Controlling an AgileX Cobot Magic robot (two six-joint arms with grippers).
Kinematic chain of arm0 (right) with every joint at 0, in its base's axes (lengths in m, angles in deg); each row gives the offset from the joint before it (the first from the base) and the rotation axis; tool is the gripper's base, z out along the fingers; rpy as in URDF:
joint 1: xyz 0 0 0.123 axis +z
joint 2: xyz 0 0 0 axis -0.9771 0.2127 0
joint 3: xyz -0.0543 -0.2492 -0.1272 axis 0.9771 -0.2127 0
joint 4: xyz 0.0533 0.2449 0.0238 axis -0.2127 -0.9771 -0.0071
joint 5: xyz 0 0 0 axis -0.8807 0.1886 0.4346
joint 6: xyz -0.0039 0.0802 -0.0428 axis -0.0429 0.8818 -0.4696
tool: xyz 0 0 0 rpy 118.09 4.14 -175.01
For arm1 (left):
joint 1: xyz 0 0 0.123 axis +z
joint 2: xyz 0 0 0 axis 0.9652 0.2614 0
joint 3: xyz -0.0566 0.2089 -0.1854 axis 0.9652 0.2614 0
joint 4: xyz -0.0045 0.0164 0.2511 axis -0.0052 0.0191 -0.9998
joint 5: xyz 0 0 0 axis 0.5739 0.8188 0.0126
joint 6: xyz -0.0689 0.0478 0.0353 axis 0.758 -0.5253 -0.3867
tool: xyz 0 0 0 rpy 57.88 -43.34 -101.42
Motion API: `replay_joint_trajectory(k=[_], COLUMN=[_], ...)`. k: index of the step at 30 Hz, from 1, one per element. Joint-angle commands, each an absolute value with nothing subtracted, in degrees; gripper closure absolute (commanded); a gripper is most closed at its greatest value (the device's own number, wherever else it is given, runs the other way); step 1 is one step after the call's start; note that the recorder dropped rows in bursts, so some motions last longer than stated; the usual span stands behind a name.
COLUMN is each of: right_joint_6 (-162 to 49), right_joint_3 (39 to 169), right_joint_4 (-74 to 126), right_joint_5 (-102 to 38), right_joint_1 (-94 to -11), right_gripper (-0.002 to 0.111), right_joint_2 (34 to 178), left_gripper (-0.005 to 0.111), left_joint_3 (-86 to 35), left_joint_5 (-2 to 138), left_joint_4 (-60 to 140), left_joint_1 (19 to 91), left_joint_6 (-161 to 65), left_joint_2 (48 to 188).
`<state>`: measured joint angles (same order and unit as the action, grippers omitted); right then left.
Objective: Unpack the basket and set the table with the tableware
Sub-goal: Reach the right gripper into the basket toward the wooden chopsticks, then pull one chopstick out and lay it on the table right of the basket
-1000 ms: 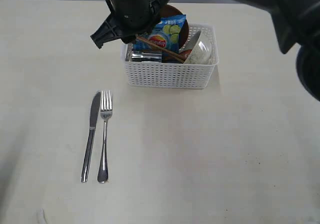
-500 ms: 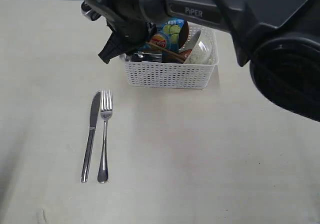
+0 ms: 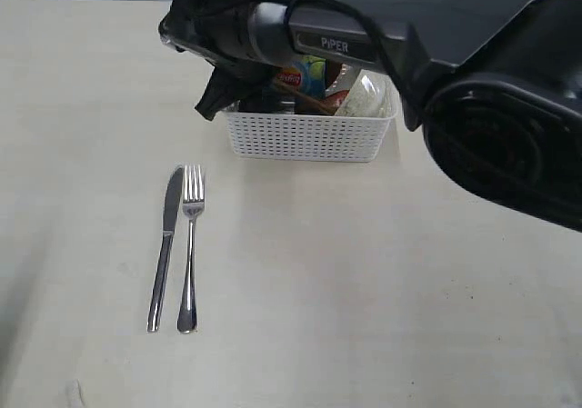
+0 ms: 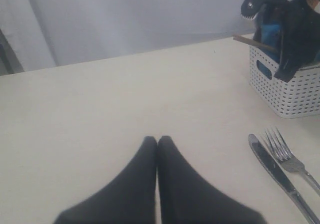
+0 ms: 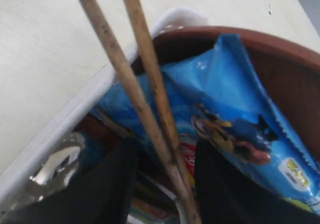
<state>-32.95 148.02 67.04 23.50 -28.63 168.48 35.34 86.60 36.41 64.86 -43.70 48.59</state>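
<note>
We see the basket [image 3: 309, 140] standing near the far edge of the worktop [image 3: 382, 281], about midway along it. The off-white bowl [image 3: 366, 94] leans at its right end. The dark brown plate [image 5: 285, 79] stands at the back with a blue crisp bag [image 5: 235, 114] in front of it. The chopsticks [image 5: 135, 97] slant across the bag and out over the rim, and a shiny mug [image 5: 55, 166] shows low against the basket's wall.

The right claw [image 5: 166, 146] reaches into the basket's left end with its jaws apart. One finger sits on each side of the chopsticks, neither pressing them.

The knife [image 3: 165, 244] and fork [image 3: 189, 263] lie side by side on bare worktop, close to the basket and just off its near left corner.

The left claw [image 4: 157, 144] has its fingers pressed together on nothing, over bare worktop apart from the cutlery.
</note>
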Motion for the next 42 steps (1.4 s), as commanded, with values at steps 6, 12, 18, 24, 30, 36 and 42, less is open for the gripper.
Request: replay_joint_trajectory(k=[6, 12, 18, 24, 30, 36, 42], right_joint_6=[-32.71, -32.71, -32.71, -32.71, -34.62, -37.85, -38.67], right_joint_3=[148.05, 148.05, 148.05, 148.05, 148.05, 148.05, 147.72], right_joint_4=[70.43, 71.45, 71.45, 70.78, 65.08, 63.22, 55.06], right_joint_5=[24.02, 25.36, 25.16, 24.01, 23.99, 29.93, 38.08], right_joint_1=[-29.07, -29.07, -28.96, -28.96, -28.96, -29.08, -32.84], right_gripper=[0.103, 0.109, 0.109, 0.109, 0.109, 0.109, 0.109], right_joint_2=[169.35, 169.13, 166.38, 160.84, 153.93, 148.01, 145.84], left_gripper=[0.107, 0.107, 0.107, 0.107, 0.107, 0.107, 0.107], left_joint_3=[35.50, 35.50, 35.50, 35.50, 35.50, 35.50, 35.50], left_joint_5=[86.57, 86.57, 86.57, 86.57, 86.57, 86.57, 86.57], left_joint_4=[36.90, 36.90, 36.90, 36.90, 36.90, 36.90, 36.90], left_joint_1=[65.00, 65.00, 65.00, 65.00, 65.00, 65.00, 65.00], left_joint_6=[-43.68, -43.68, -43.68, -43.68, -43.68, -43.68, -43.68], left_joint_2=[48.37, 48.37, 48.37, 48.37, 48.37, 48.37, 48.37])
